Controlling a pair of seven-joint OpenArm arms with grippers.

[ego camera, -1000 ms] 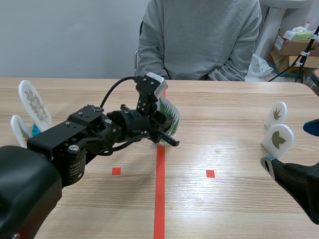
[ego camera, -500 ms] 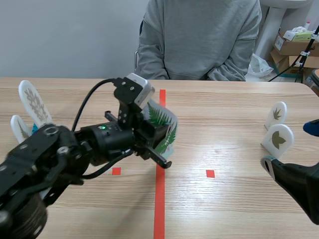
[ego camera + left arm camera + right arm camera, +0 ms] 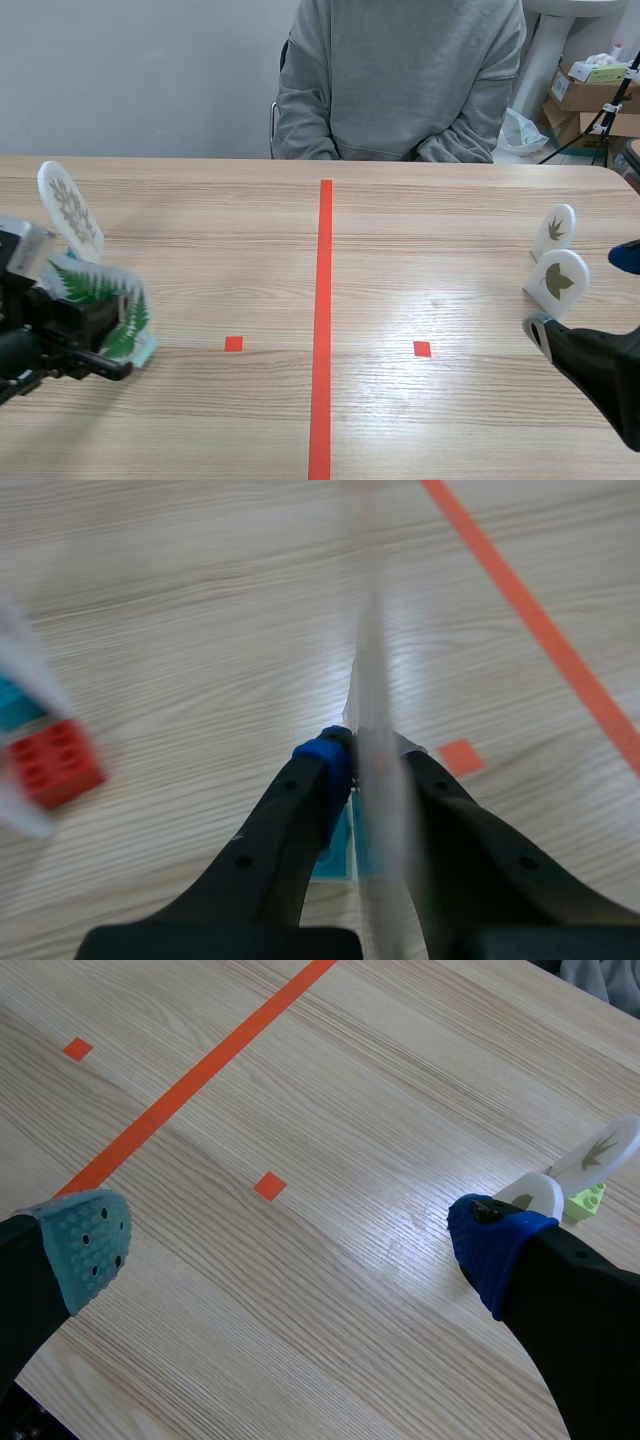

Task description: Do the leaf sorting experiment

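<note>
Right arm: you find the right gripper [image 3: 292, 1245] well above the right side of the bench [image 3: 430, 250]. Its jaws stand wide apart with nothing between them.
Left arm: the left gripper [image 3: 368, 775] is moving fast to the left, above the left side of the bench. Its jaws are clamped on the fern card.
Fern card [image 3: 98, 292]: a white plate printed with green fronds, held upright and seen edge-on between the pads in the left wrist view. It has a teal base below. You cannot tell whether the base touches the bench.
Red block [image 3: 55, 765]: lies beside the left gripper, blurred, with a teal and white part against it.
Centre line [image 3: 322, 330]: orange-red tape running away from you down the middle of the bench, with one small square on each side.
Right cards: the broad-leaf card [image 3: 557, 282] stands just ahead of the right gripper, and the lobed-leaf card [image 3: 555, 230] stands just beyond it. A green block [image 3: 586, 1198] sits at their foot.
Feather-leaf card [image 3: 70, 210]: tall and white, standing just beyond the fern card.
Person [image 3: 400, 90]: seated at the far edge, in a grey top.
Cardboard boxes [image 3: 590, 95]: on the floor beyond the far right corner.
</note>
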